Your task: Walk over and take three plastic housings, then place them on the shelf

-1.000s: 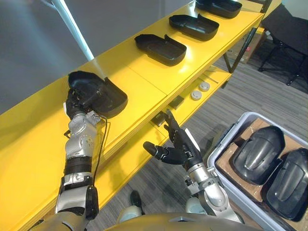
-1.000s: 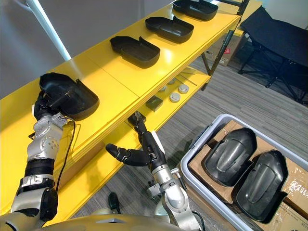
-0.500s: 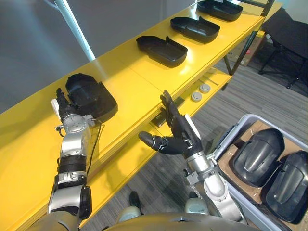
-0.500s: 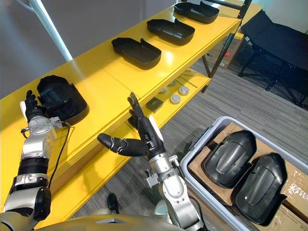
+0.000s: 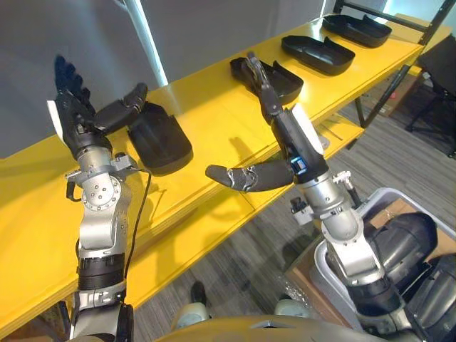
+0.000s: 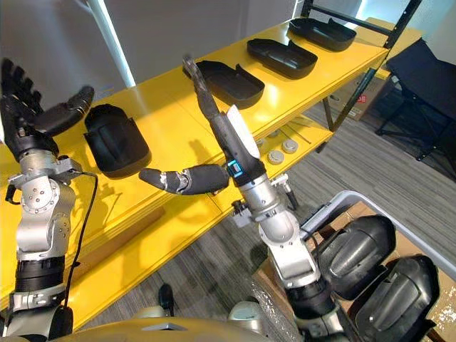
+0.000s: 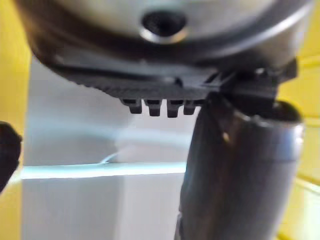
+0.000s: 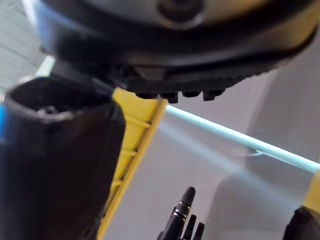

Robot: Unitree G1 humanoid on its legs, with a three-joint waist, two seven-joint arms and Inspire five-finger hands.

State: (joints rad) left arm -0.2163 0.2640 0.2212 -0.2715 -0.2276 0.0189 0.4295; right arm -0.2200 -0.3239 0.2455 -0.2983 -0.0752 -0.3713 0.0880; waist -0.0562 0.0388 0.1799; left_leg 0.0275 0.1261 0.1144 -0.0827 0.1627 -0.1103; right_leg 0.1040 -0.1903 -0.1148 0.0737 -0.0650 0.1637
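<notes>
reading this as the end of a placing step: both hands are up in front of the shelf (image 5: 214, 128) and neither one carries anything.

the left hand (image 5: 75, 117) is raised over the left part of the yellow top, fingers straight and spread, thumb reaching toward the nearest housing (image 5: 158, 139). as far as i can tell the thumb is clear of it. that housing lies on the shelf top, just to the right of the hand.

the right hand (image 6: 228, 135) is lifted in the middle of the scene, fingers straight and pointing up, thumb held out to the left, nothing in the palm. its fingertips cross in front of the second housing (image 6: 239, 84).

further right and farther off lie a third housing (image 6: 281, 57) and a fourth housing (image 6: 320, 32), so i count four in a row along the top, well apart from one another.

near right on the floor is the grey bin (image 6: 324, 211), with two more housings in it: one (image 6: 356, 253) beside the other (image 6: 399, 296).

my judgement is that the shelf side of the job is done, or nearly so. if another piece is wanted, the next move calls for bringing both arms down and away from the shelf without clipping the nearest housing, then turning right toward the bin. i would keep both hands open until one is over a housing there.
</notes>
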